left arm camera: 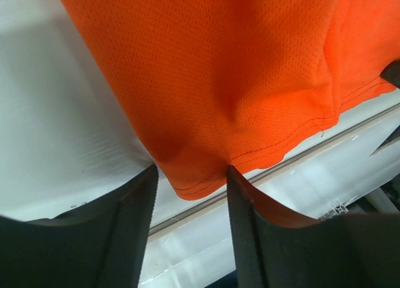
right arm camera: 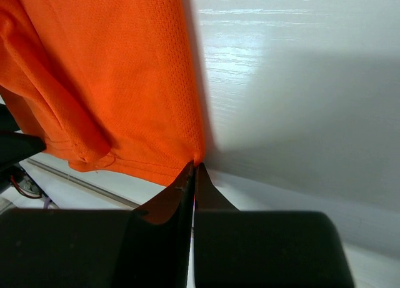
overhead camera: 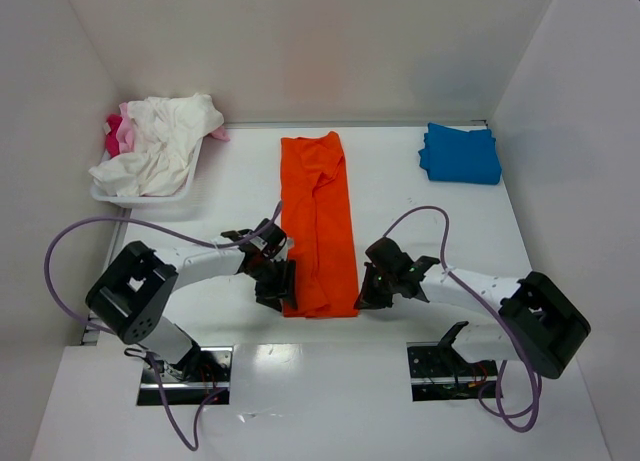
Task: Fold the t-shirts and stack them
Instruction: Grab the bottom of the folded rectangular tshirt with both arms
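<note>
White bench, glossy top. Mid-bench: orange shirt laid flat, folded into a long strip running near to far, near hem just short of the front edge, a crease seen along its far half. Far right corner: blue shirt, folded compact. Far left: white tray set down, well apart from both.

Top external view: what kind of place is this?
Probably a robot lab cell, not a home: plain white walls box in a white table, a black-and-white left arm and right arm are bolted at its near edge, and a bright orange cloth t-shirt lies between them.
</note>
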